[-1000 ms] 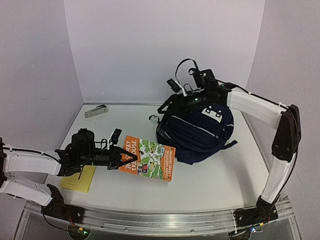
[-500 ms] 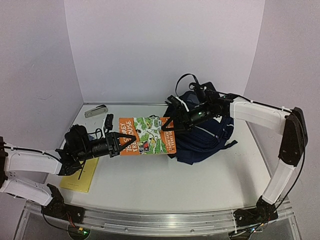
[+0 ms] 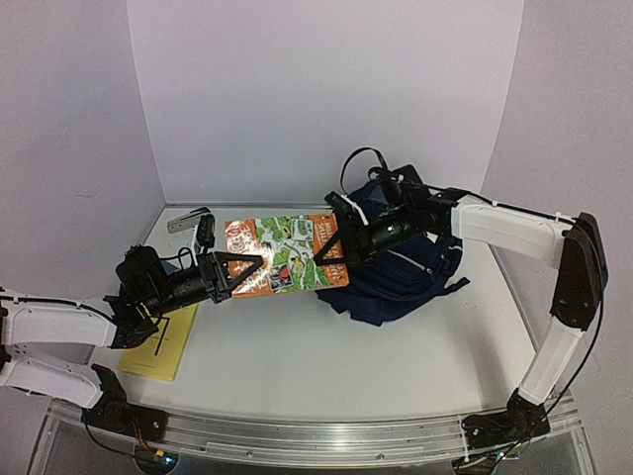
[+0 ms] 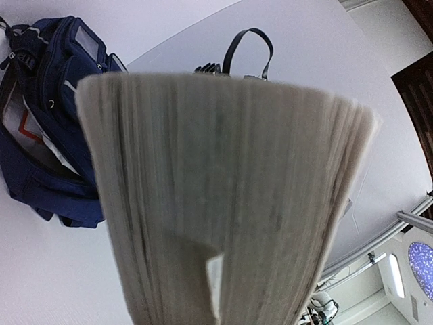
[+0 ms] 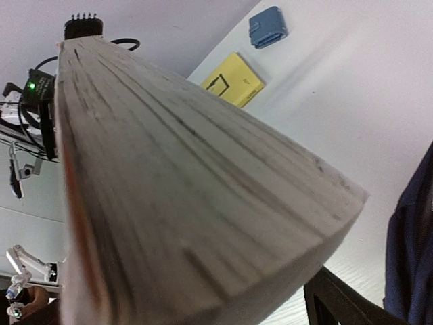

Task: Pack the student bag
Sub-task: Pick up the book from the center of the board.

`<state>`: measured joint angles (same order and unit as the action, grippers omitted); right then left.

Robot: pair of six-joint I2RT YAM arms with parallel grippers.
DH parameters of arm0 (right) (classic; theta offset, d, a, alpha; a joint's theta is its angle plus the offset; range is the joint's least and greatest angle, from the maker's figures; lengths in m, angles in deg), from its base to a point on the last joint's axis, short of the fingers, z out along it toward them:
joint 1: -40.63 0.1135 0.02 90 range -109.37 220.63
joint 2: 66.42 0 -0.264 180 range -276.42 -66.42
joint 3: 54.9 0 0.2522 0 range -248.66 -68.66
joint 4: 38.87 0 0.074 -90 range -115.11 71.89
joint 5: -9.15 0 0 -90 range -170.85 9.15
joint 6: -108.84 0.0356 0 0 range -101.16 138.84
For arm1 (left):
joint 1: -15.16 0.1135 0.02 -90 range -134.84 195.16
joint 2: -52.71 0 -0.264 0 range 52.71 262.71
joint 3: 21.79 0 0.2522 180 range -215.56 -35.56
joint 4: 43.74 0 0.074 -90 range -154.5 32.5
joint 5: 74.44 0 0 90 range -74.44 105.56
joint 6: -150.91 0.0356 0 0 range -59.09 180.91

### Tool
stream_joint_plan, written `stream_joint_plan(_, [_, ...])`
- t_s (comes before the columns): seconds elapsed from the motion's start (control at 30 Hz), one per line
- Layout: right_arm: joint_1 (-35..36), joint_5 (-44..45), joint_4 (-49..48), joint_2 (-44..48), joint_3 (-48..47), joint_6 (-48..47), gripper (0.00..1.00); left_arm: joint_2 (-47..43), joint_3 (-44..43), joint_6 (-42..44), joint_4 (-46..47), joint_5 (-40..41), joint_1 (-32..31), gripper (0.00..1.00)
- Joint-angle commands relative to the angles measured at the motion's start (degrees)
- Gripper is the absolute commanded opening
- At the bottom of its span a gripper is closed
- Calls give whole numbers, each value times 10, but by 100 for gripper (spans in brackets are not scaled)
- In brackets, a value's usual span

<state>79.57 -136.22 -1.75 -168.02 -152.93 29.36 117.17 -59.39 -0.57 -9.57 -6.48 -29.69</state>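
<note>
the left gripper [image 3: 237, 272] is clamped on one end of the colourful book [image 3: 282, 259], holding it up off the table [image 3: 326, 366]. the right gripper [image 3: 331, 247] has its jaws wide apart around the book's other end. the student bag [image 3: 406, 277] lies far right on the table, just behind that end.

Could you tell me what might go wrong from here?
The book hangs in the air, held only at one end by the left gripper; the right gripper is open around the other end, so an early release could drop it. It might also snag on the slumped student bag.
</note>
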Motion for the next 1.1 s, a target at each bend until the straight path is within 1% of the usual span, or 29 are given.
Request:
stream_joint_plan(0.0, [5,-112,-17,-15,-25,39,86,-3,-27,3,128,-8,1,0])
stream_joint_plan(0.1, [5,-148,-63,-12,-23,88,69,24,-23,-13,162,-12,1,0])
stream_joint_plan(0.17, [5,-156,-84,-6,-14,107,54,35,-20,-18,160,-4,1,1])
stream_joint_plan(0.2, [5,-157,-85,-4,-11,109,45,36,-20,-19,153,-1,1,3])
stream_joint_plan(0.23, [5,-156,-85,-1,-10,109,36,34,-21,-19,132,4,1,7])
stream_joint_plan(0.27, [5,-153,-84,2,-9,108,29,27,-25,-15,99,11,1,13])
stream_joint_plan(0.3, [4,-147,-84,6,-6,108,19,16,-27,-7,57,16,1,20])
stream_joint_plan(0.33, [3,-141,-84,10,-4,108,11,5,-30,3,17,18,1,31])
stream_joint_plan(0.37, [2,-137,-83,13,-1,107,5,-11,-33,17,-21,19,1,41])
stream_joint_plan(0.4, [2,-134,-83,15,2,106,2,-25,-37,28,-56,20,1,48])
stream_joint_plan(0.43, [1,-132,-82,17,5,106,0,-40,-40,40,-96,22,1,52])
stream_joint_plan(0.47, [0,-132,-82,17,6,105,0,-54,-46,51,-134,22,2,57])
stream_joint_plan(0.5, [0,-134,-81,18,8,104,0,-64,-54,63,-185,21,2,59])
stream_joint_plan(0.57, [0,-139,-81,18,12,104,0,-78,-77,92,-270,13,2,60])
stream_joint_plan(0.63, [1,-144,-80,18,15,102,0,-72,-96,103,-303,-19,2,61])
stream_joint_plan(0.73, [8,-154,-80,18,20,97,0,-37,-117,106,-307,-88,3,60])
stream_joint_plan(0.8, [14,-158,-79,18,23,94,0,-11,-123,96,-280,-133,3,55])
stream_joint_plan(0.87, [17,-162,-78,18,25,91,0,2,-118,80,-237,-163,3,47])
stream_joint_plan(0.97, [17,-168,-76,20,31,86,0,2,-107,66,-202,-167,3,36])
stream_joint_plan(1.07, [17,-171,-74,23,38,85,0,-8,-99,64,-200,-155,4,33])
